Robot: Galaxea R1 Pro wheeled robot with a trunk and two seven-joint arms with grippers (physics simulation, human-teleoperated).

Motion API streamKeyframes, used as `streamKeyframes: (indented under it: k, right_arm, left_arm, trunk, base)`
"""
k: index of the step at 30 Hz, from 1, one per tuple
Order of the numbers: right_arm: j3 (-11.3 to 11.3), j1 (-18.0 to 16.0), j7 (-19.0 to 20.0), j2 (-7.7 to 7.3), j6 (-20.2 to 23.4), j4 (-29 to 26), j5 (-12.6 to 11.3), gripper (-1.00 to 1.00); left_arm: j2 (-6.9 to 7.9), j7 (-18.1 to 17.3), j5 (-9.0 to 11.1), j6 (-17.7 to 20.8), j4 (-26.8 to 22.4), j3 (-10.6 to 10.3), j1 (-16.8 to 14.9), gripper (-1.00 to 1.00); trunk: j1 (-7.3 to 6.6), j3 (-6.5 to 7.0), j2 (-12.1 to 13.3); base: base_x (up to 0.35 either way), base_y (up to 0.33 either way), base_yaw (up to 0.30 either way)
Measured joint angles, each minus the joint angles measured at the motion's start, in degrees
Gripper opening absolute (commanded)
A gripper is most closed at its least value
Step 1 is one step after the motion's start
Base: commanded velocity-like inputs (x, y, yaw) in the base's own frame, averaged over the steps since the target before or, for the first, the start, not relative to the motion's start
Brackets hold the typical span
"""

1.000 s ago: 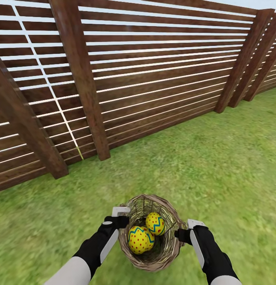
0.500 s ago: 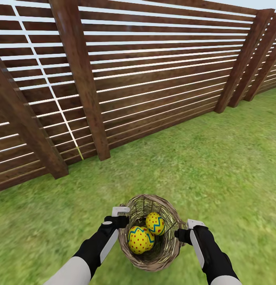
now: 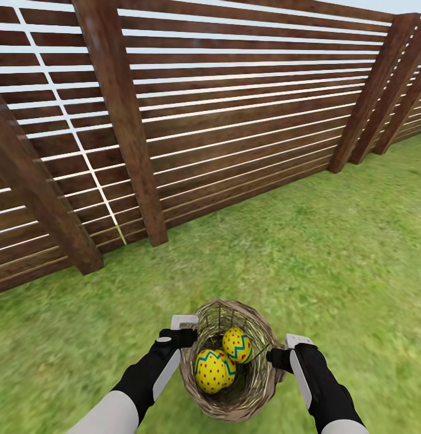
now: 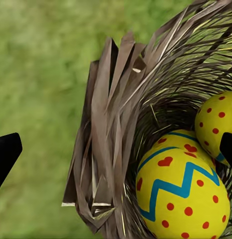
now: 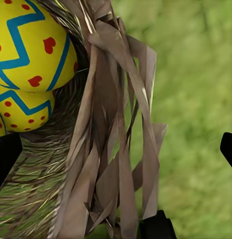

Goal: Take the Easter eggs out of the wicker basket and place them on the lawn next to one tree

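Two hands have the wicker basket (image 3: 231, 361) between them in the head view, the left hand (image 3: 185, 328) at its left rim and the right hand (image 3: 283, 351) at its right rim; the basket is resting on the lawn (image 3: 331, 265) and nothing is spilling. Two Easter eggs (image 3: 219, 361) are showing plainly inside, a third peeking behind; the wooden fence (image 3: 222, 120) is standing far ahead, with no tree in sight. In the left wrist view, the dark fingertips (image 4: 6, 154) are sitting apart, straddling the braided rim (image 4: 108, 134), with the eggs (image 4: 183, 194) nestling inside. In the right wrist view, the fingertips (image 5: 228, 149) are likewise spread either side of the rim (image 5: 116, 149). Whether either hand is truly clamping the wicker I cannot tell.
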Motion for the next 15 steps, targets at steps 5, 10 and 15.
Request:
streamKeyframes:
  k: [5, 10, 15]
  right_arm:
    - [0.0, 0.0, -0.01, 0.02, 0.01, 0.0, 0.0, 1.0]
    - [0.0, 0.0, 0.01, 0.02, 0.02, -0.02, 0.0, 1.0]
    - [0.0, 0.0, 0.01, 0.02, 0.02, -0.04, 0.0, 1.0]
  left_arm:
    - [0.0, -0.02, 0.01, 0.0, 0.0, 0.0, 0.0, 1.0]
    - [0.0, -0.02, -0.01, 0.0, 0.0, 0.0, 0.0, 1.0]
    - [0.0, -0.03, -0.01, 0.0, -0.03, 0.0, 0.0, 1.0]
  trunk:
    - [0.0, 0.0, 0.0]
    - [0.0, 0.0, 0.0]
    - [0.0, 0.0, 0.0]
  base:
    - [0.0, 0.0, 0.0]
    - [0.0, 0.0, 0.0]
    - [0.0, 0.0, 0.0]
